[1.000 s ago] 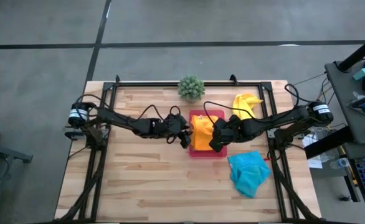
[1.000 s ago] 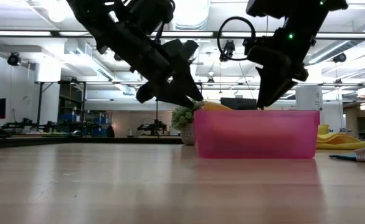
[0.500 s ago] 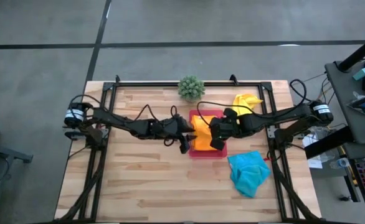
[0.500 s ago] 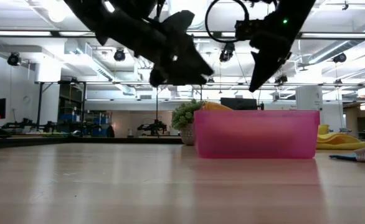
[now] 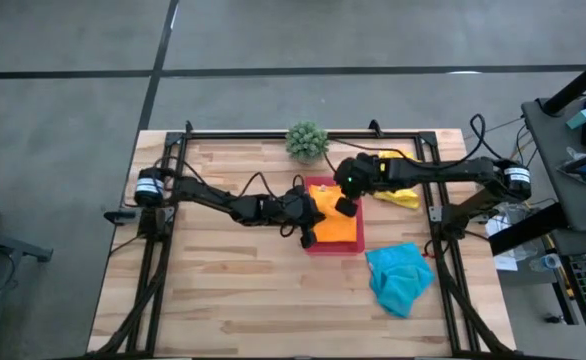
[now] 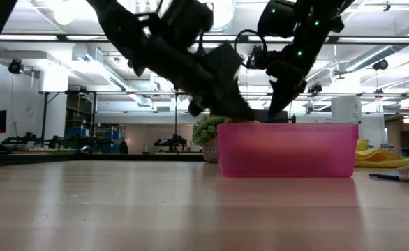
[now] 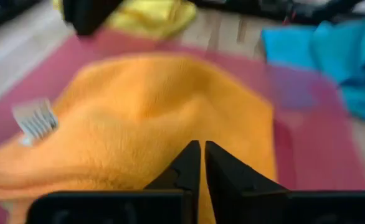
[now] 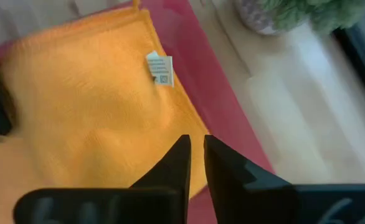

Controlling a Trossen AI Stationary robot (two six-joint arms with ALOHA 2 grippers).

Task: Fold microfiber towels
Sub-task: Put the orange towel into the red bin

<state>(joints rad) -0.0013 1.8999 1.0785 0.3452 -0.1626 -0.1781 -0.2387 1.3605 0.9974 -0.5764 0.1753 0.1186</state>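
A folded orange towel [image 5: 337, 222] lies flat in the pink tray [image 5: 333, 248], its white tag [image 8: 160, 68] facing up. My left gripper [image 5: 313, 218] is shut over the towel's left part [image 7: 170, 106]. Over the towel's far part, near the tray's far edge, my right gripper [image 5: 344, 207] has its fingers [image 8: 181, 155] together but for a slit, with nothing between them. In the low view both grippers reach down to the tray's rim [image 6: 260, 125]. A yellow towel [image 5: 397, 180] lies crumpled right of the tray. A turquoise towel [image 5: 399, 276] lies nearer. My left gripper [image 7: 201, 152] points its shut fingers slanting down at the orange towel's top. I cannot tell whether the tips touch it. My right gripper [image 8: 195, 146] comes down slanting beside the towel's edge [image 8: 176, 106], and whether it touches also does not show.
A small potted plant [image 5: 306, 140] stands just beyond the tray's far left corner. A black frame [image 5: 273, 133] runs round the tabletop. Bare wood [image 5: 233, 290] lies at the near left.
My left gripper has risen, gone toward the table's right edge, come down to the tray's rim and shut. My right gripper has gone from the tray's near part toward the far edge. The orange towel now shows flat in the tray.
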